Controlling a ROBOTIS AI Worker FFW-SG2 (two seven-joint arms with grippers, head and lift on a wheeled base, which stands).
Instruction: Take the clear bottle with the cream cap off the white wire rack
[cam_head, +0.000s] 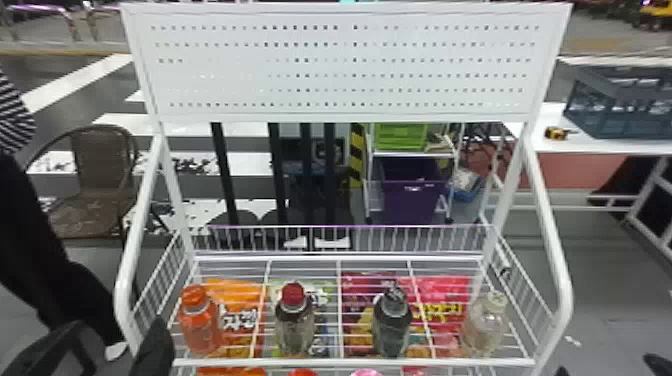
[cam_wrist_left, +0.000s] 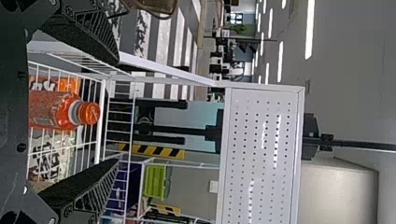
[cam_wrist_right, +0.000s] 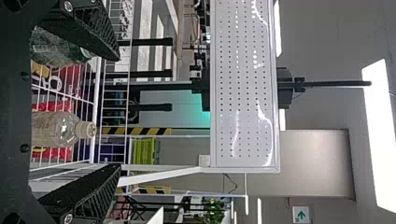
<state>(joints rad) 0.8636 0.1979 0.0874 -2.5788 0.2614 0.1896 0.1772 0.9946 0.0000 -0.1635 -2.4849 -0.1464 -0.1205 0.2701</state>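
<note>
The clear bottle with the cream cap stands upright at the right end of the white wire rack. My right gripper is at the bottom right corner, outside the rack's right side. In the right wrist view the clear bottle appears beyond the spread fingers of the right gripper, untouched. My left gripper is by the rack's front left corner. Seen from its own wrist, the left gripper is open and holds nothing, with an orange bottle beyond it.
A dark-capped bottle and a red-capped bottle share the shelf. Snack bags show through its wires. White side rails rise at both ends to a perforated panel. More items are below the front edge.
</note>
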